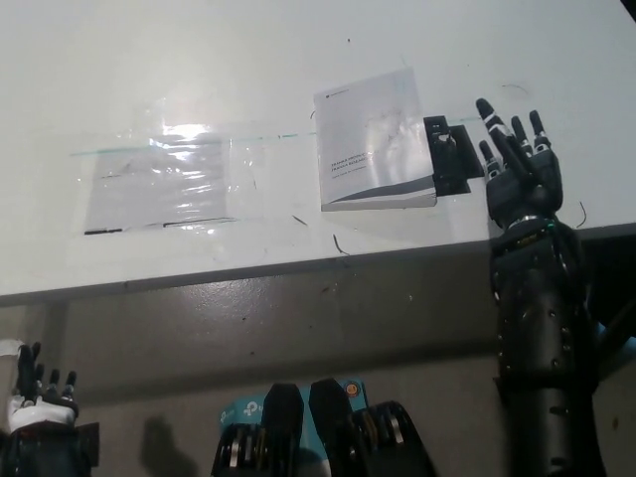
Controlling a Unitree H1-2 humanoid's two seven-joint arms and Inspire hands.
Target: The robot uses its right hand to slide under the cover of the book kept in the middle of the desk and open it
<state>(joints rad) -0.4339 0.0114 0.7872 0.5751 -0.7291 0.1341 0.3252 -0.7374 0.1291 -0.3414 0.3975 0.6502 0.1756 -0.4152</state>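
White book (375, 141): closed, flat at desk (298, 60) middle
Right hand (519, 171): just right of book, fingers spread, holding nothing
Left hand (40, 390): well below-left of book, fingers apart, empty

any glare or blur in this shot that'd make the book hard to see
Head view: strong glare on the clear plastic sheet left of the book, a fainter sheen on the book's cover; its small print is too soft to read. The right hand beside it looks reasonably sharp; the desk is bright, nearly washed out.
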